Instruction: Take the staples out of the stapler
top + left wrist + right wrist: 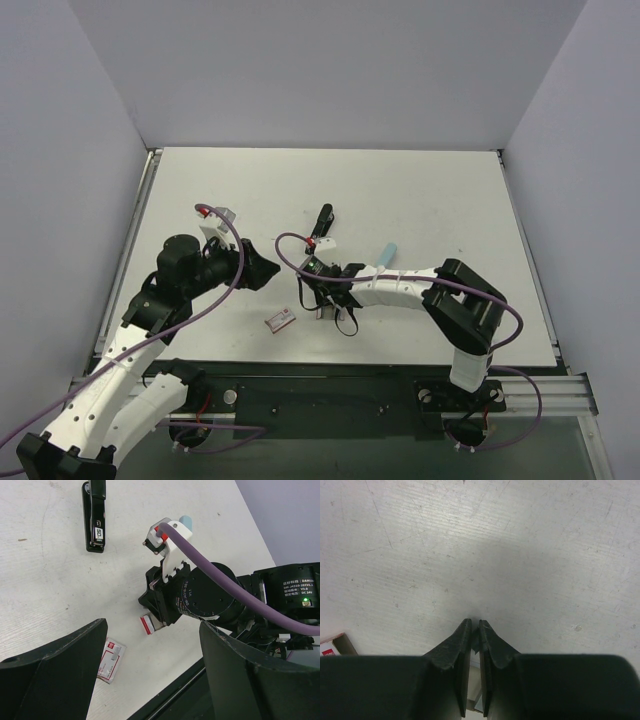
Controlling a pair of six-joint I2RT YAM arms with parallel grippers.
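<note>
The black stapler (pixel 322 222) lies past the table's middle, apart from both grippers; it also shows at the top of the left wrist view as the stapler (pixel 95 517). My right gripper (pixel 475 625) points down at the table with its jaws nearly together. A thin grey sliver that looks like the staples (pixel 475 641) is pinched between the tips. In the top view the right gripper (pixel 325 303) sits near the front middle. My left gripper (pixel 150 680) is open and holds nothing; in the top view the left gripper (pixel 262 270) hovers just left of the right one.
A small pinkish-red box (pixel 281 320) lies near the front edge, seen too as the box (pixel 111 661). A red-edged tray (pixel 151 624) sits under the right gripper. A pale blue piece (pixel 388 252) lies right of the stapler. The table's front rail (pixel 330 372) is close.
</note>
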